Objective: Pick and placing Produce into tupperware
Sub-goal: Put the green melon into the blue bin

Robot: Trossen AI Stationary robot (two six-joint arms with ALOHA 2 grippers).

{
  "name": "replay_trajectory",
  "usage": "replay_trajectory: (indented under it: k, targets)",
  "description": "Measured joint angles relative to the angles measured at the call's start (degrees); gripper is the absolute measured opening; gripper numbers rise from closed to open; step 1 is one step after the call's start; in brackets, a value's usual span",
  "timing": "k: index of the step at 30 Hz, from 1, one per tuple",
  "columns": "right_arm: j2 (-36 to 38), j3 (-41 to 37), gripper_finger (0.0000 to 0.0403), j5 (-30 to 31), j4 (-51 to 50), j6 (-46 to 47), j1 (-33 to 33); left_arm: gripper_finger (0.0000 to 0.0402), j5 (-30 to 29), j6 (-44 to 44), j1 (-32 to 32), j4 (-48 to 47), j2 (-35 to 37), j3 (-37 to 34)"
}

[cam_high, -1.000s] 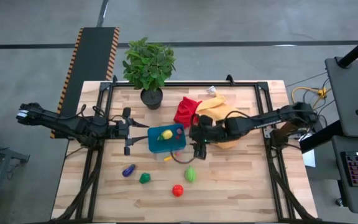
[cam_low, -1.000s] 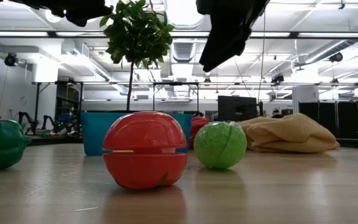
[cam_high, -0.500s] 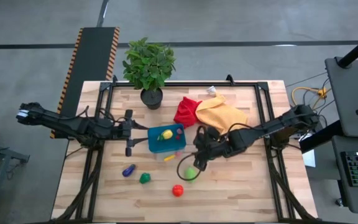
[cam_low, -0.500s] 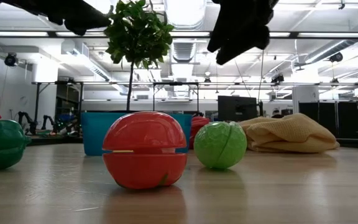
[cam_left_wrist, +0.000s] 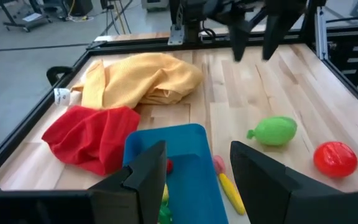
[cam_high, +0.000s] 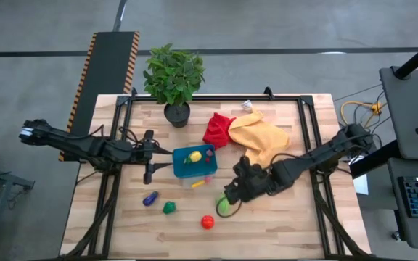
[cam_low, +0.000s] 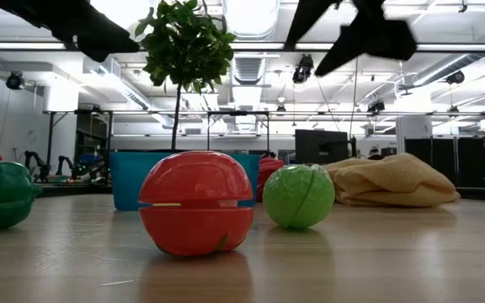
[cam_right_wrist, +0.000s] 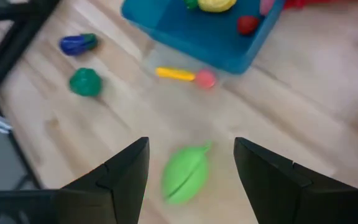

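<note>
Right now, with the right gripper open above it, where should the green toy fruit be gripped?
Grip the green toy fruit across its narrower middle, coming straight down from above with the right gripper. It lies flat on the table, apart from the other pieces, elongated with a small stem at one end, so the jaws fit best across its short axis.

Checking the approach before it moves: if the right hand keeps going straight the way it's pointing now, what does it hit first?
Most likely the green toy fruit. It lies on the table between the open fingers of the right hand, right in its line. How much height remains is hard to judge.
</note>
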State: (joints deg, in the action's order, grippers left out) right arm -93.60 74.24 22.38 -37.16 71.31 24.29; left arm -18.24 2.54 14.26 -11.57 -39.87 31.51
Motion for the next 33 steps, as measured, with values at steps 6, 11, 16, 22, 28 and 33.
replay_trajectory:
  k: [6,11,16,22,28,33]
  targets:
    - [-1.4,2.1,0.0226,8.7,0.0,9.2,6.2,0.0164,0.0,-0.4,0.0,-0.2,3.0,0.0]
    - [-5.7,5.3,0.0226,11.6,-1.4,12.5,9.7,0.0164,0.0,-0.4,0.0,-0.8,5.7,0.0]
    - [-11.3,9.6,0.0226,11.7,-2.3,12.6,10.1,0.0164,0.0,-0.3,0.0,-1.7,6.7,0.0]
    - [-17.1,16.6,0.0226,10.7,-5.8,15.3,9.6,0.0164,0.0,-2.0,0.0,-1.7,7.0,0.0]
    - [-24.4,26.5,0.0226,6.4,-24.5,24.9,9.1,0.0164,0.0,-2.0,0.0,-1.8,6.5,0.0]
    - [-29.6,33.7,0.0226,6.1,-26.2,22.0,9.1,0.0164,0.0,-2.0,0.0,-1.8,6.5,0.0]
